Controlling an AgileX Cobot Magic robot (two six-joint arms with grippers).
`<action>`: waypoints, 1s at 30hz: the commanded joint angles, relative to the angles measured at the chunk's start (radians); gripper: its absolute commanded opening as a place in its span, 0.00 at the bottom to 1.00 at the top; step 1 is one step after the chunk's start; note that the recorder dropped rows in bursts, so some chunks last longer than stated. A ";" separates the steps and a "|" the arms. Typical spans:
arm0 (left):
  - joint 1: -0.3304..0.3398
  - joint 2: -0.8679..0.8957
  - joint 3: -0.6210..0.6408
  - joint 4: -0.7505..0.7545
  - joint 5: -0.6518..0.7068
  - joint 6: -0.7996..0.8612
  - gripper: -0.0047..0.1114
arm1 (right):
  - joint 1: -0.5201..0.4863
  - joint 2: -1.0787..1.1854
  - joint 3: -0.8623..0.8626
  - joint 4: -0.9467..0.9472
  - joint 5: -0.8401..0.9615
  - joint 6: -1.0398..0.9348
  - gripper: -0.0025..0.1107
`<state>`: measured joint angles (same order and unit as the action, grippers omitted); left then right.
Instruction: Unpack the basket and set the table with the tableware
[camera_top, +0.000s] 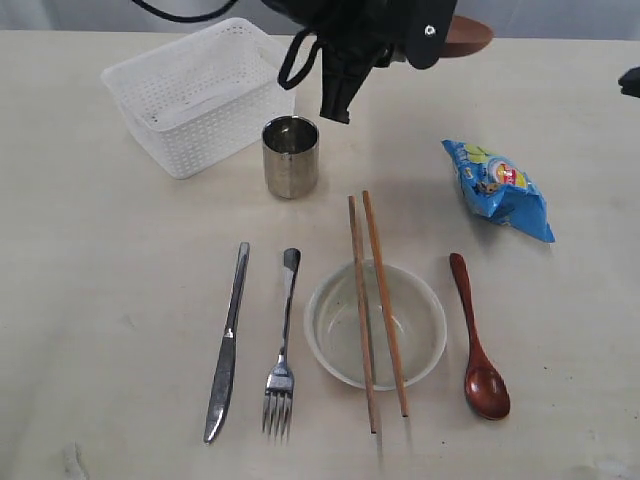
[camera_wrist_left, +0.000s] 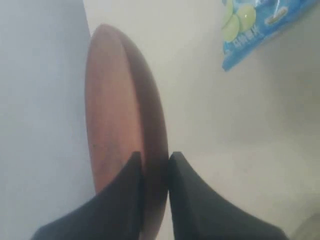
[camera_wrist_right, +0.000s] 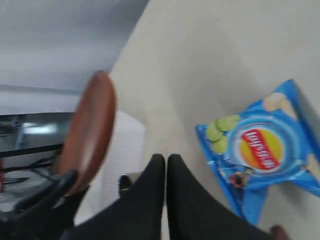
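Nearest on the table (camera_top: 100, 300) lie knife (camera_top: 227, 345), fork (camera_top: 284, 340), bowl (camera_top: 335, 325) under chopsticks (camera_top: 360, 300), and spoon (camera_top: 478, 345), then the cup (camera_top: 291, 157) beside the basket (camera_top: 195, 95), and farthest the left gripper (camera_wrist_left: 155, 156) pinches the saucer (camera_wrist_left: 112, 130) on edge, the right gripper (camera_wrist_right: 166, 160) fingers pressed together, empty.

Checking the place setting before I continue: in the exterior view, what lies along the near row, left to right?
knife → fork → bowl → wooden spoon. The chopsticks lie across the bowl, so they are left out.

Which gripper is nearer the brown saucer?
Left. The left gripper clamps the saucer by its rim; the right gripper, shut, stands apart, to its right in the exterior view.
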<state>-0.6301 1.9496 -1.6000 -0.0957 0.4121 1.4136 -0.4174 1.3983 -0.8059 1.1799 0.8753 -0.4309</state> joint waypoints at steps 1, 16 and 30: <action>-0.030 0.018 0.000 -0.008 -0.102 0.003 0.04 | -0.008 0.092 -0.008 0.174 0.065 -0.084 0.18; -0.045 0.029 0.000 -0.008 -0.121 0.041 0.04 | 0.157 0.308 -0.010 0.564 0.066 -0.366 0.52; -0.049 0.029 0.000 -0.008 -0.124 0.085 0.04 | 0.213 0.453 -0.163 0.564 0.147 -0.347 0.52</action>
<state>-0.6709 1.9881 -1.6000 -0.0957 0.3100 1.4924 -0.2305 1.8306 -0.9398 1.7370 1.0072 -0.7837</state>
